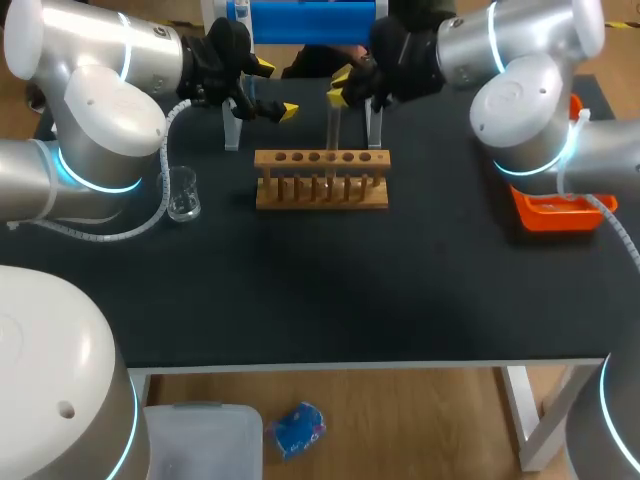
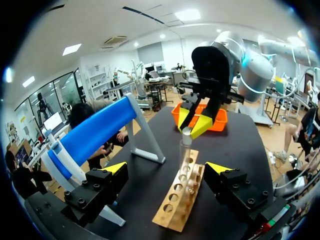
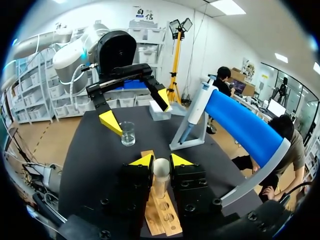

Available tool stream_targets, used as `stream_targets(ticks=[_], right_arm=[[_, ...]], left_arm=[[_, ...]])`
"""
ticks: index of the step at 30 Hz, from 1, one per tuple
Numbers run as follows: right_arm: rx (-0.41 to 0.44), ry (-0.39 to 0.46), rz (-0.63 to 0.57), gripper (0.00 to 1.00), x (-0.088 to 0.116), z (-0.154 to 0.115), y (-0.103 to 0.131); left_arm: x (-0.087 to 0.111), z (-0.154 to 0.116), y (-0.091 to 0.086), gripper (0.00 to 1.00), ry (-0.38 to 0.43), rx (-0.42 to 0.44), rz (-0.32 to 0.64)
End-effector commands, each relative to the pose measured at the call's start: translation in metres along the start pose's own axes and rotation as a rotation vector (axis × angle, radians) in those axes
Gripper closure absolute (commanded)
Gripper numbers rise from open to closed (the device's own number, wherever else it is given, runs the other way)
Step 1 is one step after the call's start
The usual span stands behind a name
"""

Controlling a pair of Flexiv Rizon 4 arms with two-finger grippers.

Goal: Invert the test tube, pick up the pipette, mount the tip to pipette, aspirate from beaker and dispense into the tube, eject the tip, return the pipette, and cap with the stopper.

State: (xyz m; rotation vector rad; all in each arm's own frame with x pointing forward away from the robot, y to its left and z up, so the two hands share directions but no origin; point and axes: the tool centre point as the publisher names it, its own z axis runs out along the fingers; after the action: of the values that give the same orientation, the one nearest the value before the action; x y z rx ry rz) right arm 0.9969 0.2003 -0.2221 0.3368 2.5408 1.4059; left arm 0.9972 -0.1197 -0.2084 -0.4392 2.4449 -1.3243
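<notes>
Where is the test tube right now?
In the head view, the test tube stands upright over the wooden rack at the table's rear middle, clamped near its top by the right end effector.

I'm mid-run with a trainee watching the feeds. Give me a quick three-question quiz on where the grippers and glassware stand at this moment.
1. Multiple choice: how does the right gripper stand to the test tube?
A) open, well apart from it
B) shut on it, a finger on each side
C) open, with the tube lying flat under it

2. True or false: the left gripper is open and holds nothing.

3. Fill in: the beaker stands on the table to the robot's ____ of the wooden rack, apart from it.

Key: 1 B; 2 true; 3 left.
</notes>
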Motion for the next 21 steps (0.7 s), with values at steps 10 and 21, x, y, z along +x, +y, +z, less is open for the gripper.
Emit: stream_targets(ticks=[10, 21], right_arm=[[0.010, 0.002, 0.012, 1.00, -0.002, 0.001, -0.006], [-0.019, -0.009, 0.002, 1.00, -0.005, -0.002, 0.004]], left_arm=[[0.000, 0.000, -0.001, 0.00, 0.003, -0.004, -0.001], [0.000, 0.000, -0.001, 0.00, 0.003, -0.004, -0.001]])
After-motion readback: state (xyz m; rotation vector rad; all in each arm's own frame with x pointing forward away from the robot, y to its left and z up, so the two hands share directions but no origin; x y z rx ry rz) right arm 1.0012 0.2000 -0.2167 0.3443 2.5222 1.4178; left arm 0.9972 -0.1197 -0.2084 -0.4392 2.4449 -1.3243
